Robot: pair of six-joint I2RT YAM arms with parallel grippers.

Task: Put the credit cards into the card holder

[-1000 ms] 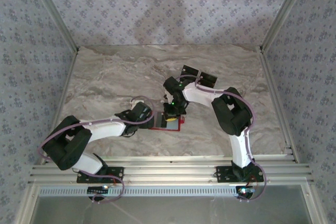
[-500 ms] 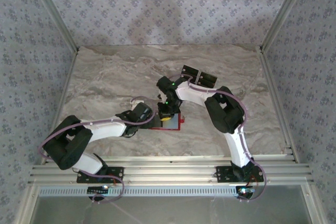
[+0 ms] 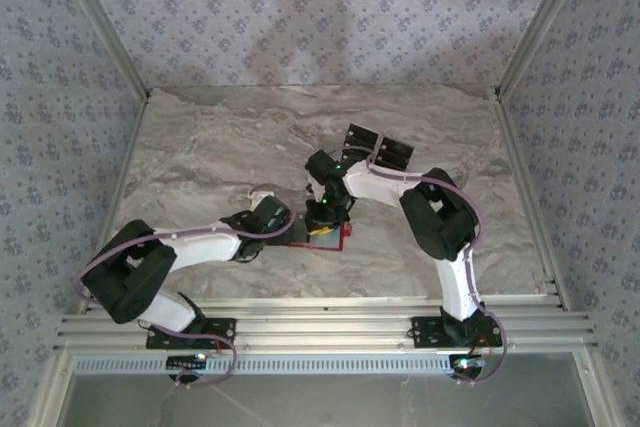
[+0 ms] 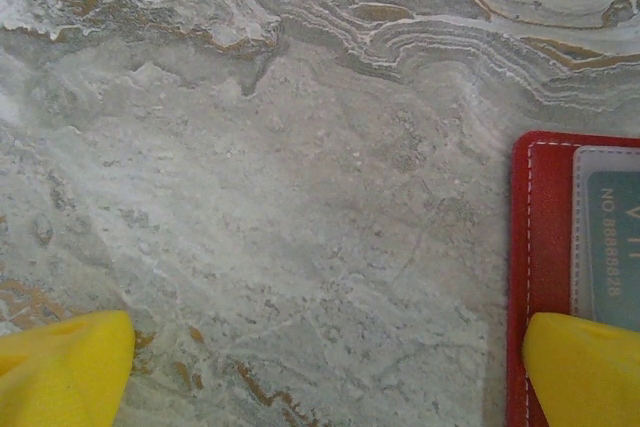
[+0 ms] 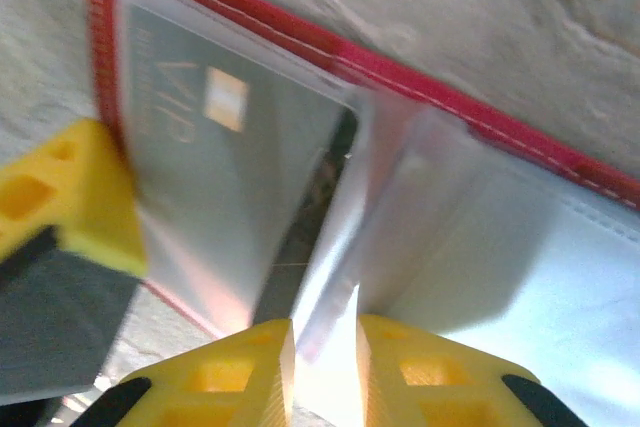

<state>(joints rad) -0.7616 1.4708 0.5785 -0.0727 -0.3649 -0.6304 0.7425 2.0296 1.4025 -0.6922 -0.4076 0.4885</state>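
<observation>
The red card holder [image 3: 340, 238] lies open on the marble table, and in the left wrist view the card holder [image 4: 540, 237] shows its left edge. A dark card [image 5: 215, 147] with a gold chip sits under its clear left pocket; the same card [image 4: 612, 247] shows in the left wrist view. My left gripper [image 4: 325, 372] is open, its right fingertip [image 4: 585, 367] on the holder's left edge. My right gripper [image 5: 325, 367] hangs over the holder [image 5: 460, 112] with a narrow gap between its jaws. A clear pocket leaf [image 5: 340, 247] stands up in that gap. Two black credit cards [image 3: 380, 145] lie behind.
The left gripper's yellow fingertip [image 5: 65, 207] shows at the holder's left edge in the right wrist view. Both arms meet over the middle of the table [image 3: 200, 147]. Patterned walls and metal rails close in the sides and the front.
The right gripper swung left over the holder, then came back right and nearer. Its jaws have parted a little around the clear leaf. The left arm has stayed put.
</observation>
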